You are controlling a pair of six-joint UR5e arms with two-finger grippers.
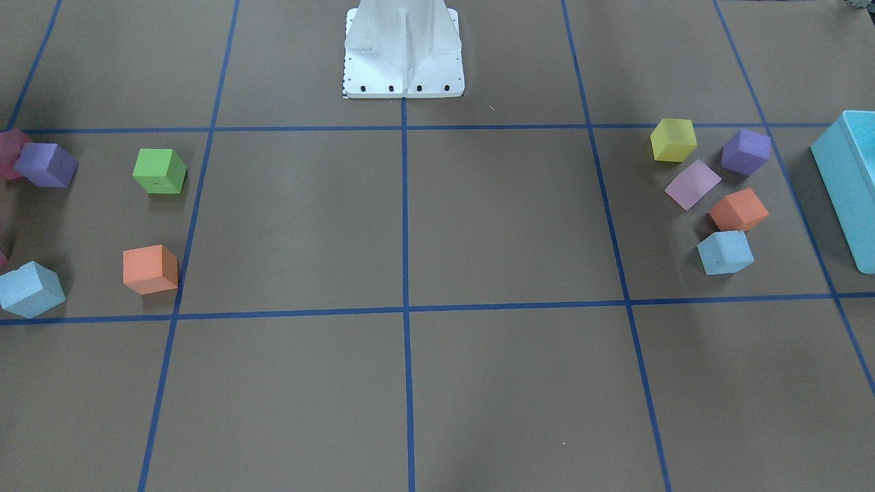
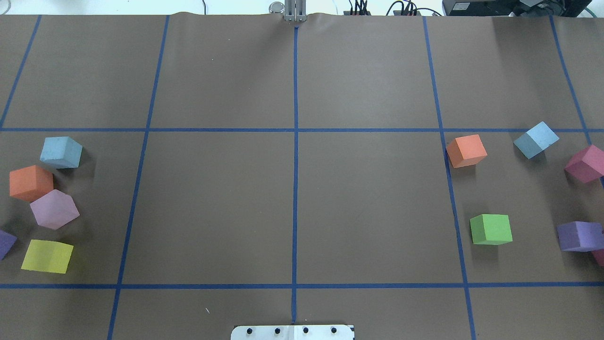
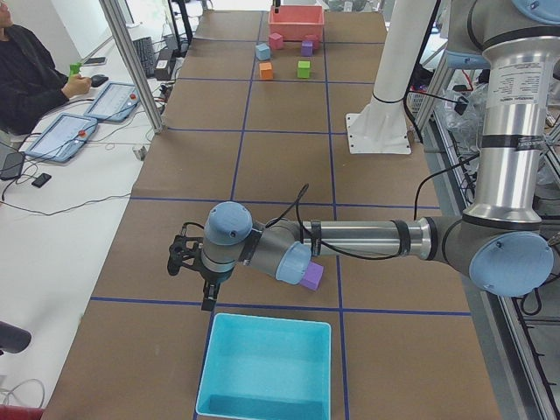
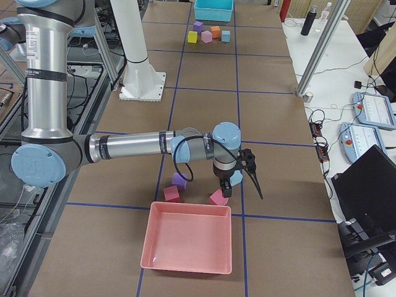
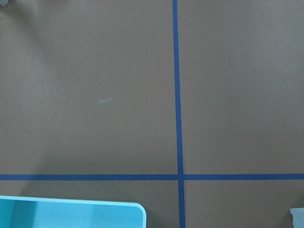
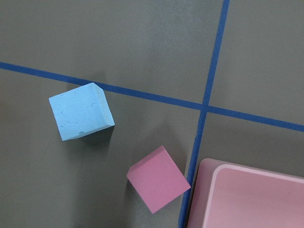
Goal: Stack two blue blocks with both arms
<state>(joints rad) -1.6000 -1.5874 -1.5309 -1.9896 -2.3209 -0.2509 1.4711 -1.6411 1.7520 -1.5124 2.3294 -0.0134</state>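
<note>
One blue block (image 2: 60, 152) lies near the bench's left end, second blue block (image 2: 535, 139) near its right; likely light, squashy foam, so pinch opposite flat faces. Left gripper (image 3: 208, 293), right gripper (image 4: 255, 184): I cannot tell how far the fingers are open

Green cube (image 2: 490, 229) near orange cube (image 2: 466, 150); turquoise bin (image 1: 851, 184); pink bin (image 4: 185, 238) beside magenta cube (image 6: 158, 179).

You have one pale blue foam cube (image 2: 61, 152) just beside the orange foam cube (image 2: 30, 182) at left; the other blue cube (image 2: 535, 139) lies far right, near the magenta foam cube (image 2: 586, 164).
</note>
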